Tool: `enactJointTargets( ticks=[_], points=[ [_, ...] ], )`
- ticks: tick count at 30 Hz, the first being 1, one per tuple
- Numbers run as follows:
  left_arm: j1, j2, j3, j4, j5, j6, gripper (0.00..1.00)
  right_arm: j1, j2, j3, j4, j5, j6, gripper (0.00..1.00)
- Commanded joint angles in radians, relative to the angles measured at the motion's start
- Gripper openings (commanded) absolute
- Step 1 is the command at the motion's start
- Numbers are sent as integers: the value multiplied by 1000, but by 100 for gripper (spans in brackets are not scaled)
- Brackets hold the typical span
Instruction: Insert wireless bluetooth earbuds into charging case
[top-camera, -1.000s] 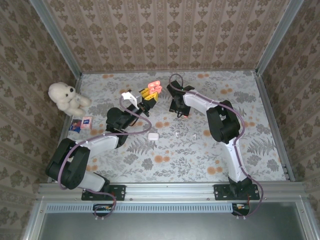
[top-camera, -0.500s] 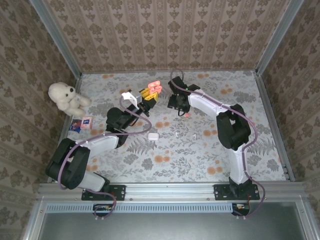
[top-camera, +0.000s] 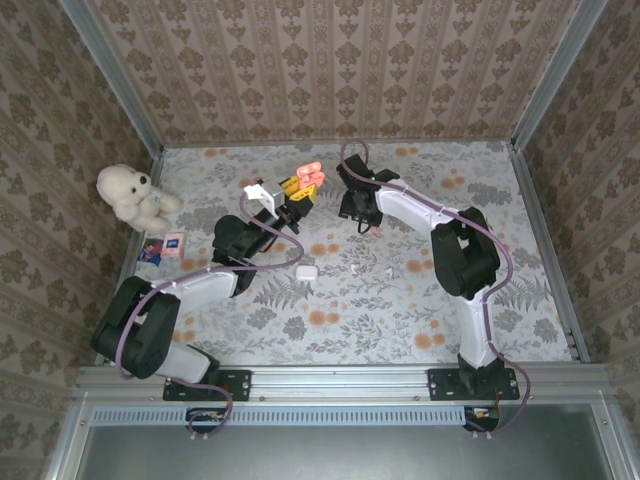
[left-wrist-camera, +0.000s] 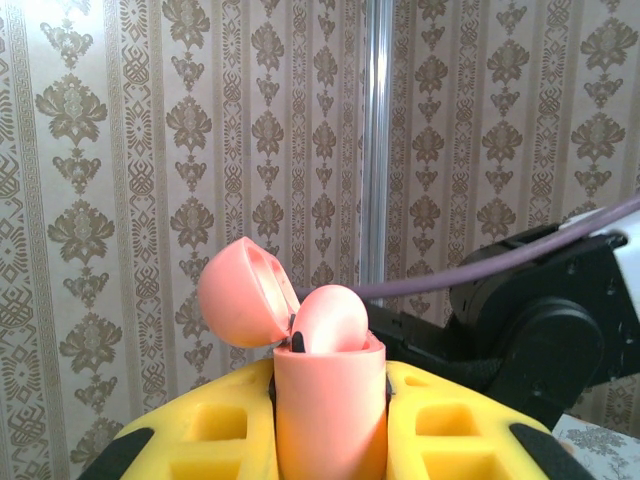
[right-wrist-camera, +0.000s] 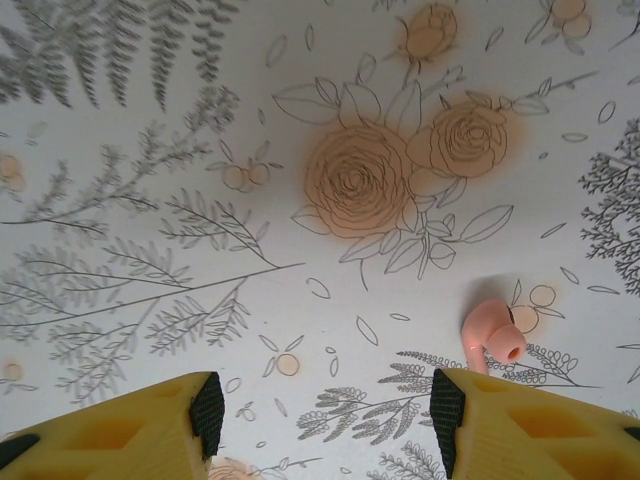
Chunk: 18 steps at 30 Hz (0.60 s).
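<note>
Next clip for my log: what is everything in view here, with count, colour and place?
pink case: one, pink, lid open, held in the left hand
white case: one, white, mid-table
earbud: one, pink, on the table under the right hand
small white pieces: two, white, right of the white case; too small to identify
teddy bear: one, white, table's far left
small packets: two, pink and blue, near the bear
table: one, floral
left hand: yellow, shut on the pink case
right hand: yellow, open, empty
</note>
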Motion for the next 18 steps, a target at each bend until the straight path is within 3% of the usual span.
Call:
enactJointTargets(
  ticks=[1,18],
  points=[
    [-6,-12,16,35,-2,-4,0,-3,23,-22,13,-11,18,60],
    [-9,-8,18,35,-3,-7,0,-50,10,-119,50,-12,45,59]
  ],
)
